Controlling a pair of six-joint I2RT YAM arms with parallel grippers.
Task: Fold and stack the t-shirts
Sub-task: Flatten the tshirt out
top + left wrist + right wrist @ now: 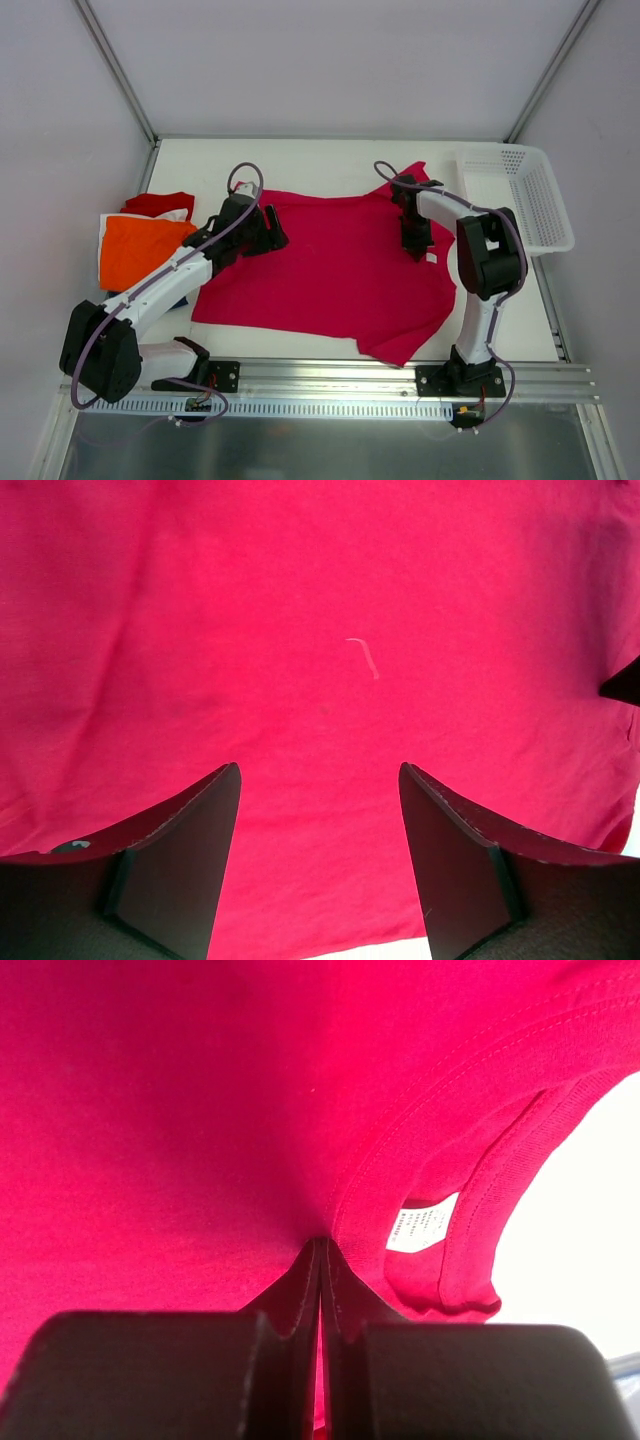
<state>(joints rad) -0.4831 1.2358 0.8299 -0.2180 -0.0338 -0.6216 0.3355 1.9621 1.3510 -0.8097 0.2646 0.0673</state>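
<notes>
The magenta-pink t-shirt (340, 270) lies spread out across the middle of the table (300, 160), mostly flat, with its collar (480, 1160) toward 3 o'clock and one sleeve reaching up toward 1 o'clock. My left gripper (268, 228) sits at the shirt's 10 o'clock edge. From the left wrist view the left gripper (320, 770) has its jaws standing well apart over plain cloth with nothing between them, and a short pale thread (363, 657) lies on the fabric ahead of them. My right gripper (415, 245) is down on the shirt at its 2 o'clock side, just beside the collar. In the right wrist view the right gripper (320, 1245) has its fingers pressed tight together, and a thin ridge of the pink cloth seems to be pinched between them, though the close view makes that hard to confirm. The white label (420, 1225) shows inside the neckline just to the right of the fingertips. Off at 9 o'clock on the table, an orange t-shirt (140, 250) lies folded on a white t-shirt (103, 262), with a red t-shirt (160, 203) touching them on the far side. The white basket (545, 215) stands at 2 o'clock, close beside the pink shirt.
</notes>
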